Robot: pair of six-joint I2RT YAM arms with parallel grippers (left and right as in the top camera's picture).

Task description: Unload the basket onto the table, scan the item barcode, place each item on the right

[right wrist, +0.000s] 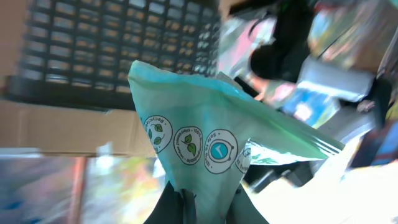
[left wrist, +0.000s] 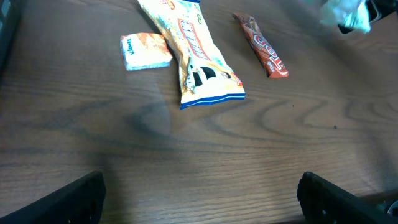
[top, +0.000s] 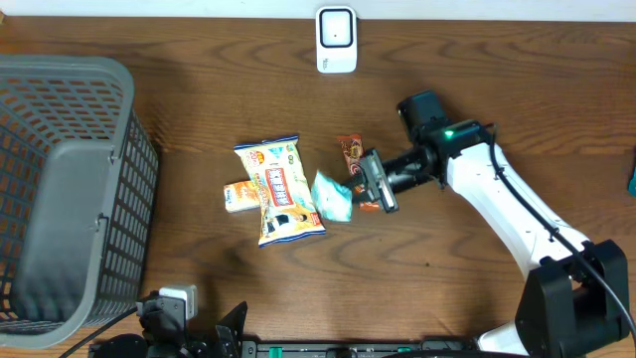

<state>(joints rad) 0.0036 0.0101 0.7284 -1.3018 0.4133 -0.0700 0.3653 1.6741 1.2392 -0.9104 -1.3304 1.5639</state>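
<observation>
Pinching the teal packet [top: 331, 196] by its edge, right fingers [right wrist: 166, 210] clamped; left fingers [left wrist: 62, 199] apart above bare table [left wrist: 186, 155].

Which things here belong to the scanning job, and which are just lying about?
In the job: teal packet, right end effector holding it, scanner.
Lying about: yellow bag, orange pack, brown bar, basket.
</observation>
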